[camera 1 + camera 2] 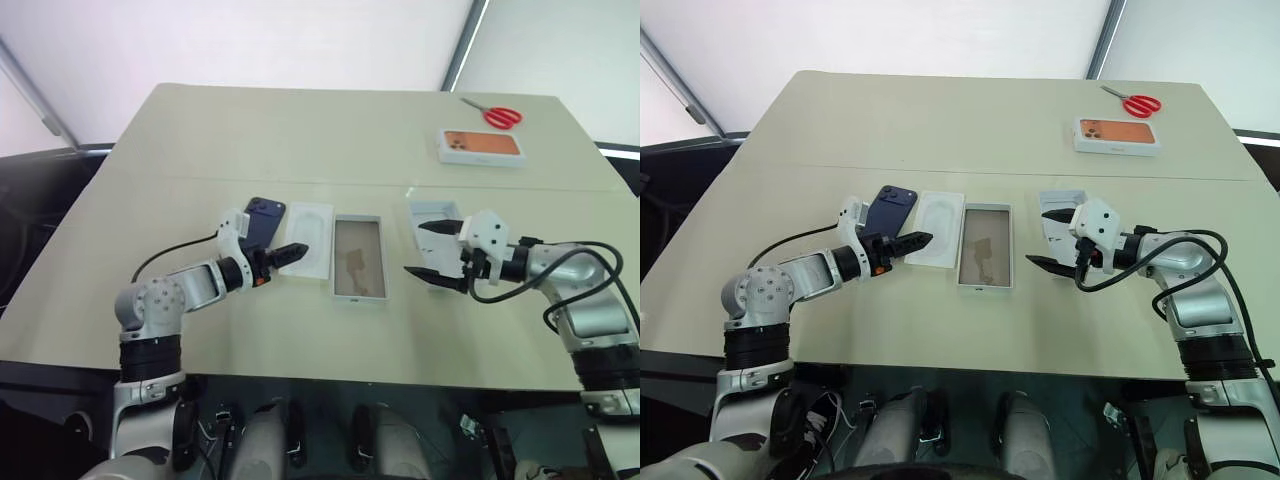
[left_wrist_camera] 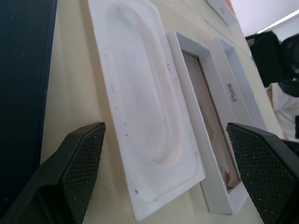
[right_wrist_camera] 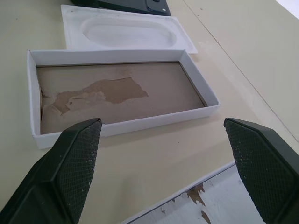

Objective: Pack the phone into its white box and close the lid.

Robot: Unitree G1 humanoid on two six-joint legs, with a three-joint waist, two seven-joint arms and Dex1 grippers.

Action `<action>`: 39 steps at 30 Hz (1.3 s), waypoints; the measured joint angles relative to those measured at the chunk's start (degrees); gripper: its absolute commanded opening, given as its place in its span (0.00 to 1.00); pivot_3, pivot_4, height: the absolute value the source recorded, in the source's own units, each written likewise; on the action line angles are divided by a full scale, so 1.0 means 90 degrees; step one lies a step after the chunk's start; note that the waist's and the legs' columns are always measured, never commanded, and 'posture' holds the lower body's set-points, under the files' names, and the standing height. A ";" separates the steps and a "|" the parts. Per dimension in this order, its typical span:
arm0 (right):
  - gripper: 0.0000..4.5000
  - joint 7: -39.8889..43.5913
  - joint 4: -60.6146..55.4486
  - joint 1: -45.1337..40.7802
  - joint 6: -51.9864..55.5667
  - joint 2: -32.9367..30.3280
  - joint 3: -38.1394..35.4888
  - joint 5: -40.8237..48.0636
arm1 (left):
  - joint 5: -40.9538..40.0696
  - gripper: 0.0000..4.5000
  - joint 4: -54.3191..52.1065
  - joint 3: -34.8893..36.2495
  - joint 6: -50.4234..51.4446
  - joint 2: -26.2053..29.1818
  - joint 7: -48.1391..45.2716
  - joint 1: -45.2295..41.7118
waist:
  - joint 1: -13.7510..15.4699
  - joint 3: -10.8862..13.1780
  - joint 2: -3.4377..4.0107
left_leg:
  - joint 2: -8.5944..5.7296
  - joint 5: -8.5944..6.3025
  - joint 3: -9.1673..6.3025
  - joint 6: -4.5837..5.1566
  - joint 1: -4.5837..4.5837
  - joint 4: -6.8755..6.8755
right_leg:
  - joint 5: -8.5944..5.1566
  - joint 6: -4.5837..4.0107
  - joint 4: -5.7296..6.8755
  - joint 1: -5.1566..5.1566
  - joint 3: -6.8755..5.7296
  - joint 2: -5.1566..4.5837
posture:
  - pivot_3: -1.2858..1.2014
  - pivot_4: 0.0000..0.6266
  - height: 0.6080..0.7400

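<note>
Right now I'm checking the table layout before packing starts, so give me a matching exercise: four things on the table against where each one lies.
Things:
1. slim dark navy-blue phone
2. shallow white cardboard box with brownish floor
3. flat white insert with oval hollow
4. red-handled scissors

Places:
A. far right corner of the table
B. between phone and box
C. leftmost of the row
D. middle of the table, empty

Pairs: 1-C, 2-D, 3-B, 4-A
</note>
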 measured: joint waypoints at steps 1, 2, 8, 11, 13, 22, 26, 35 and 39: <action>0.99 -0.0004 0.0000 0.0000 0.0000 0.0000 0.0001 -0.0006 | -0.0023 0.92 0.0023 0.0063 0.0007 -0.0050 0.0036 -0.0009 | 0.0000 0.0000 0.0000 | 0.0000 0.0000 0.0000 0.0000 0.0000 0.0000 | 0.0000 0.0000 0.0000 0.0000 0.0000 0.0000 | 0.52 0.24 0.98; 1.00 -0.0007 0.0000 0.0000 0.0000 0.0000 0.0001 -0.0008 | -0.0056 0.86 0.0068 0.0141 0.0008 -0.0107 0.0068 -0.0009 | -0.0002 0.0000 0.0000 | 0.0000 0.0000 -0.0001 0.0000 0.0000 0.0000 | 0.0000 0.0000 0.0001 0.0000 0.0000 0.0000 | 0.52 0.24 0.98; 1.00 -0.0025 -0.0041 0.0000 0.0001 0.0000 0.0002 -0.0010 | -0.0118 0.24 0.0334 0.0268 0.0133 -0.0327 0.0207 0.0067 | -0.0006 0.0001 -0.0002 | 0.0000 0.0000 -0.0001 0.0000 0.0000 0.0000 | 0.0000 0.0000 0.0001 -0.0001 -0.0001 0.0001 | 0.52 0.24 0.98; 1.00 -0.0044 -0.0054 0.0000 0.0011 0.0021 0.0004 -0.0010 | -0.0102 0.24 0.0340 0.0189 0.0160 -0.0343 0.0265 0.0085 | -0.0016 0.0001 -0.0002 | 0.0000 0.0000 -0.0001 0.0000 0.0000 0.0000 | 0.0000 0.0000 0.0001 -0.0001 -0.0001 0.0001 | 0.52 0.24 0.98; 1.00 -0.0062 -0.0077 0.0000 0.0018 0.0032 0.0013 -0.0011 | -0.0108 0.24 0.0337 0.0161 0.0151 -0.0317 0.0224 0.0085 | -0.0017 0.0000 -0.0001 | 0.0001 0.0000 -0.0001 0.0000 0.0000 0.0000 | 0.0000 0.0000 0.0001 -0.0001 -0.0002 0.0001 | 0.52 0.24 0.98; 1.00 -0.0139 -0.0132 0.0003 0.0019 0.0105 0.0022 -0.0021 | -0.0128 0.02 0.0484 0.0140 0.0092 -0.0048 0.0036 0.0001 | -0.0028 -0.0002 0.0001 | 0.0003 0.0000 -0.0001 -0.0001 0.0003 -0.0001 | 0.0000 0.0000 0.0001 -0.0001 -0.0001 0.0002 | 0.52 0.24 0.98; 1.00 -0.0142 -0.0168 0.0005 0.0038 0.0118 0.0023 -0.0020 | -0.0165 0.02 0.0523 0.0205 0.0036 -0.0082 0.0040 0.0008 | -0.0030 -0.0002 0.0001 | 0.0003 0.0000 0.0000 -0.0001 0.0002 0.0000 | 0.0000 0.0000 0.0001 -0.0001 -0.0001 0.0001 | 0.52 0.24 0.98; 1.00 -0.0009 -0.1238 0.0394 0.1119 0.0307 0.0385 0.0366 | -0.0214 0.02 0.0516 0.0440 -0.0251 -0.0044 0.0052 0.0059 | -0.0029 -0.0001 0.0000 | 0.0007 -0.0001 -0.0002 -0.0002 0.0000 -0.0001 | 0.0000 -0.0001 0.0001 -0.0005 0.0000 -0.0005 | 0.52 0.24 0.98; 1.00 -0.0078 -0.1641 0.0436 0.1397 0.0435 0.0856 0.0202 | -0.0204 0.02 0.0438 0.0446 -0.0393 0.0072 0.0009 0.0080 | -0.0014 -0.0001 -0.0002 | 0.0006 -0.0001 -0.0003 -0.0002 -0.0001 -0.0001 | 0.0000 -0.0001 0.0000 -0.0005 0.0000 -0.0006 | 0.52 0.24 0.98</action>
